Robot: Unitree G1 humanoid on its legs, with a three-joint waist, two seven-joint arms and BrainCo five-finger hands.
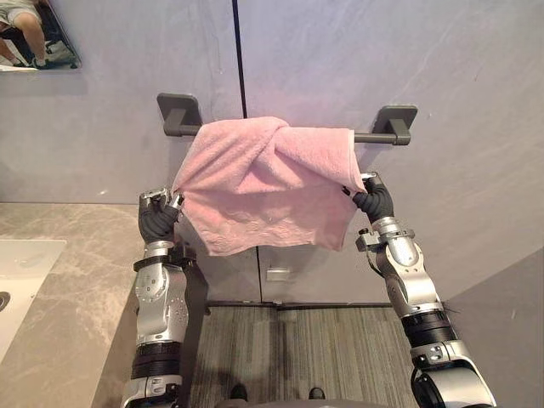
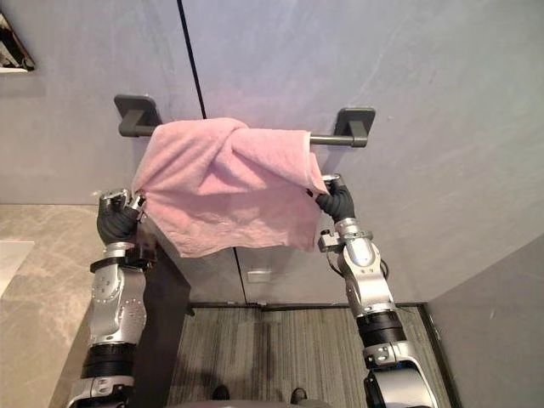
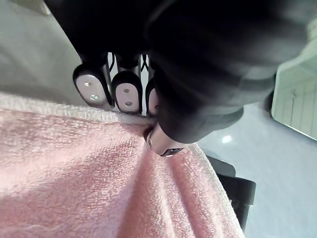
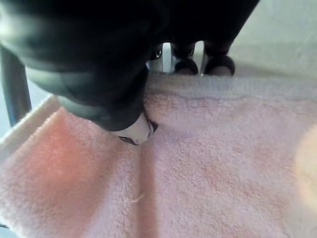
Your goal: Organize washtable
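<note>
I see a soft pink fluffy towel (image 1: 263, 183) hanging over a dark grey metal bar (image 1: 376, 137) on the grey wall (image 1: 459, 93). The towel covers the left end and the middle of the bar. The right end of the bar is bare, and the bar's two square holders stick out past the cloth on each side. The towel is bunched and twisted on top, and its bottom edge hangs down in front of the wall.

My left hand (image 1: 159, 214) is up at the towel's left corner, below the left end of the bar. In the left wrist view its fingers (image 3: 90, 85) are curled over the edge of the cloth and its thumb (image 3: 163, 141) presses into it from the other side, so this hand is pinching the towel.

My right hand (image 1: 372, 200) is up at the towel's right corner, below the bare end of the bar. In the right wrist view its thumb (image 4: 132, 130) pushes into the pink cloth and its fingers (image 4: 220, 64) hook over the edge - it is clamped on the towel too.

A tan stone counter (image 1: 68, 280) runs along the left, with a white sink (image 1: 21, 268) at its left edge. A mirror (image 1: 38, 34) sits in the wall's top left corner - a person's legs show in it. A grey striped floor (image 1: 289, 348) lies below the towel.
</note>
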